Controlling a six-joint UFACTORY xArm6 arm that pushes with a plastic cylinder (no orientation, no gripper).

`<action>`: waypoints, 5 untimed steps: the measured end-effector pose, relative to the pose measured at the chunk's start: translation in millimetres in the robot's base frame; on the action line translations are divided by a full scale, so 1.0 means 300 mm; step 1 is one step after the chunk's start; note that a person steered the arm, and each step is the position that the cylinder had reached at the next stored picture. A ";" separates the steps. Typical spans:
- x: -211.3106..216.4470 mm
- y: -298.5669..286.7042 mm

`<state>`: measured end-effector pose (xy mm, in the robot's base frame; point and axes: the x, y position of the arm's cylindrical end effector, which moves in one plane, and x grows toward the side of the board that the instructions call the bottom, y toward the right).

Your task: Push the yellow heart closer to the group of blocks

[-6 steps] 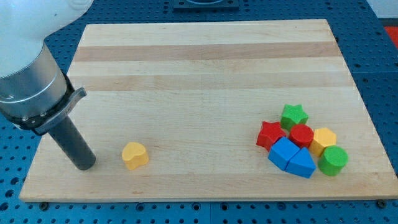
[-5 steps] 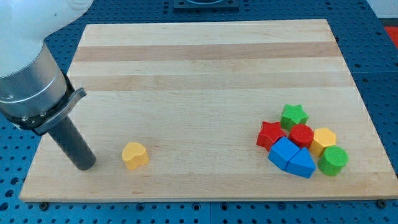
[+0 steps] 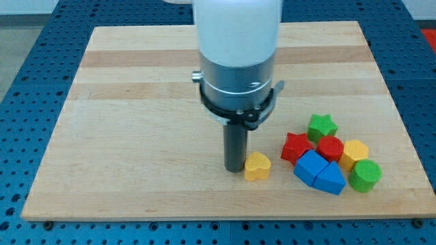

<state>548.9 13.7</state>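
The yellow heart (image 3: 257, 166) lies near the view's bottom, just left of the group of blocks. My tip (image 3: 235, 167) rests on the board right against the heart's left side. The group at the view's lower right holds a red star (image 3: 296, 148), a green star (image 3: 321, 126), a red cylinder (image 3: 330, 148), a yellow hexagon (image 3: 354, 152), a green cylinder (image 3: 365, 175) and two blue blocks (image 3: 319, 171). A small gap separates the heart from the red star and the nearer blue block.
The wooden board (image 3: 136, 102) lies on a blue perforated table. The arm's white and grey body (image 3: 237, 61) rises over the board's middle and hides part of it.
My tip has swept from the board's left side to the right. The yellow heart has slid right with it, from the lower left to just beside the group.
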 end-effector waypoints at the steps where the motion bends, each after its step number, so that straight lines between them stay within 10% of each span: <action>1: 0.000 0.002; 5: 0.078 0.019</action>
